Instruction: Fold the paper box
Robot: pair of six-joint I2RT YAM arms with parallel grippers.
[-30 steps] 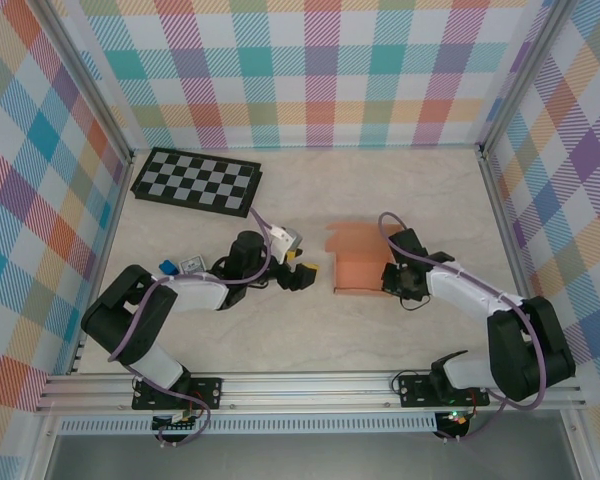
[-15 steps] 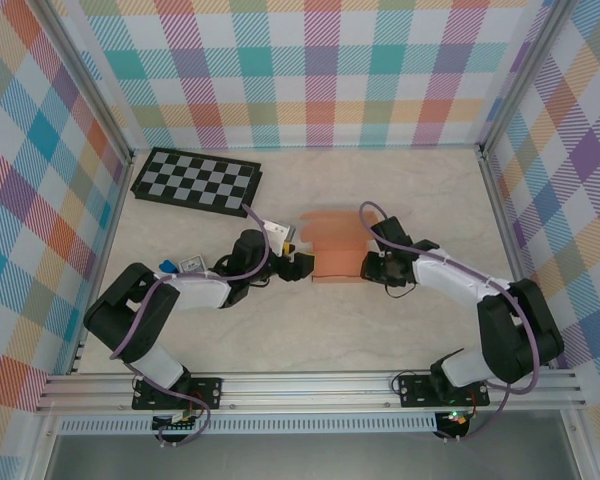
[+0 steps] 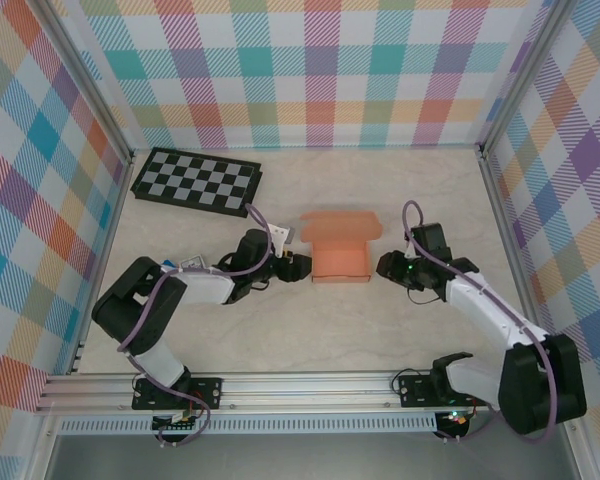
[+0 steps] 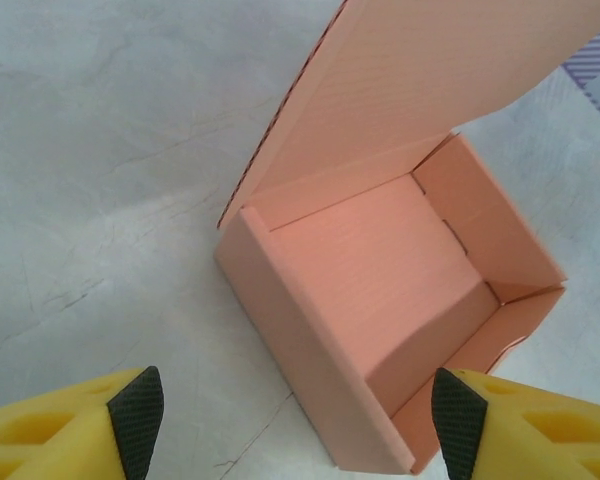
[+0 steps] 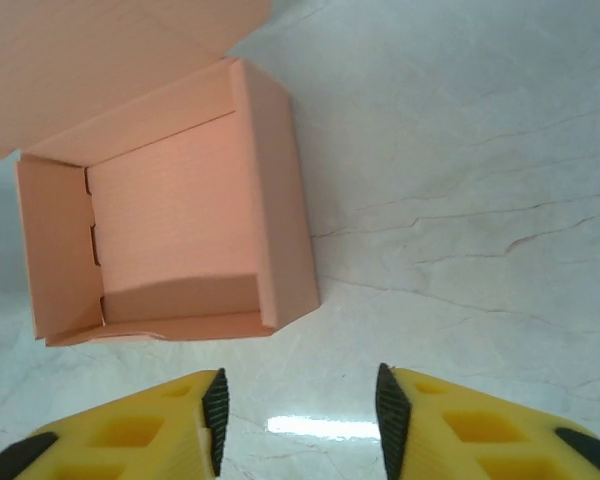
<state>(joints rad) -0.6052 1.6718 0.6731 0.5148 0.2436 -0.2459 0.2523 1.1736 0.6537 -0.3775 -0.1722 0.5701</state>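
Your left gripper (image 3: 298, 267) sits low over the table (image 3: 280, 330), just left of the paper box (image 3: 340, 262), with its jaws spread wide and nothing held between them. In the left wrist view its yellow fingers (image 4: 70, 425) frame the left wall and near corner of the box (image 4: 380, 300). From overhead you cannot quite tell whether a fingertip touches the card or stops just short of it.

Your right gripper (image 3: 383, 267) is just off the right side of the box, apart from it. Its jaws are also parted, less widely, and the right wrist view shows only bare table between the fingertips (image 5: 302, 420).

The salmon-orange box stands near the middle of the table, between the two grippers. Its four walls are up and its inside is open to you (image 5: 170, 230). The lid flap (image 3: 340, 225) is hinged along the far wall, raised and leaning away toward the far side, so the box is not closed. A black-and-grey checkerboard (image 3: 195, 182) lies well apart at the far left.
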